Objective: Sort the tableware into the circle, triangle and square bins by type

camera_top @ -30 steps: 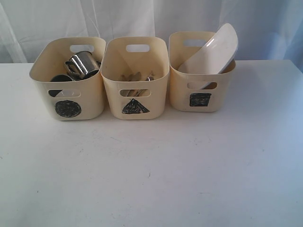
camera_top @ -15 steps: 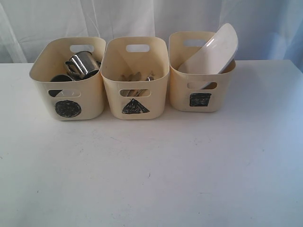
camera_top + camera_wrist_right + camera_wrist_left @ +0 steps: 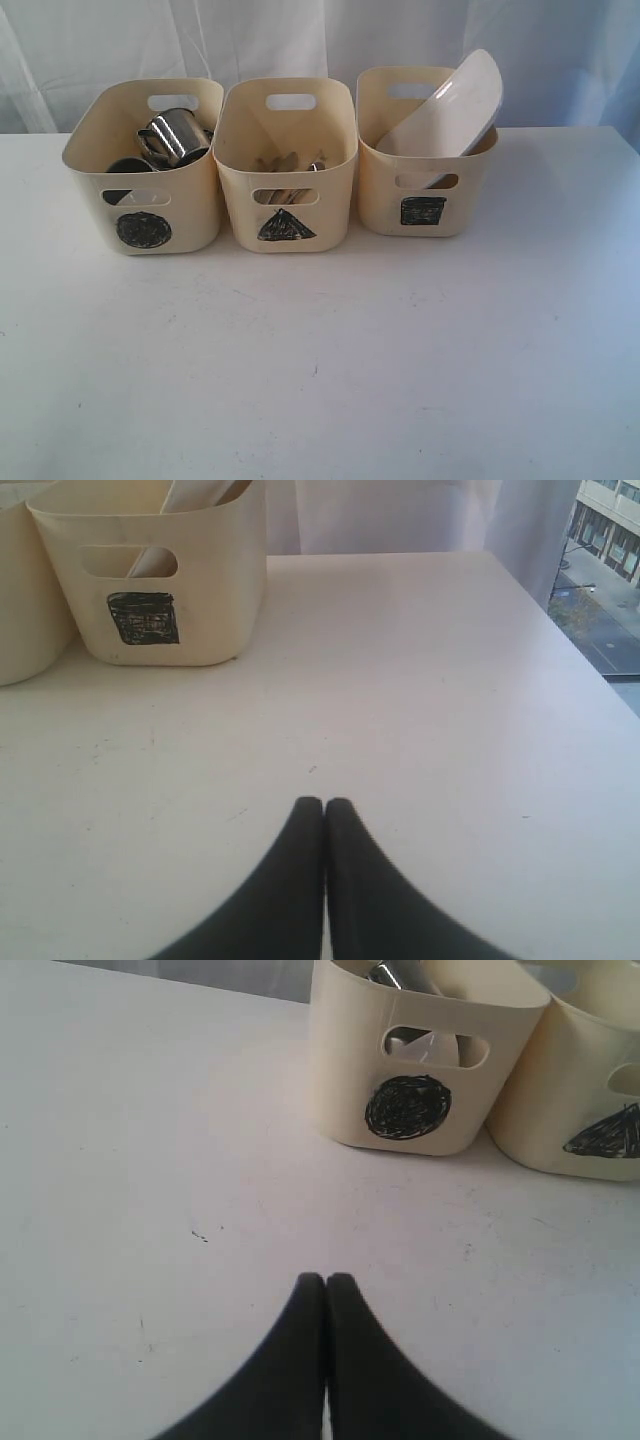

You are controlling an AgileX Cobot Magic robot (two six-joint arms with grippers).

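Three bins: circle bin (image 3: 190,215), triangle bin (image 3: 330,205) and square bin (image 3: 380,195) stand in a row at the back of the table (image 3: 320,360), walls almost touching.
Circle bin: a mug (image 3: 178,135) lies tilted on top of the load, with a dark rim (image 3: 128,165) beside it; I cannot tell whether that is a mug or a bowl.
Triangle bin: cutlery (image 3: 290,162) lies low inside, wood and steel ends showing, the pieces too small to tell apart.
Square bin: a plate (image 3: 450,105) leans tilted, its lower edge inside and its upper corner well above the rim.
Left gripper (image 3: 326,1282): jaws pressed together, holding nothing, low over bare table in front of the circle bin.
Right gripper (image 3: 325,805): jaws pressed together, holding nothing, over bare table in front of the square bin.
Tableware: every piece in sight is inside a bin, so the sort looks done or nearly so.
Plate risk: it looks the least settled; a knock to the square bin could slide it out over the rim.
Mug risk: it is perched high and tilted, so a nudge to the circle bin may roll it and shift the load.
Bin risk: the tubs look light, so an arm swinging forward with its jaws low could push one into its neighbour.
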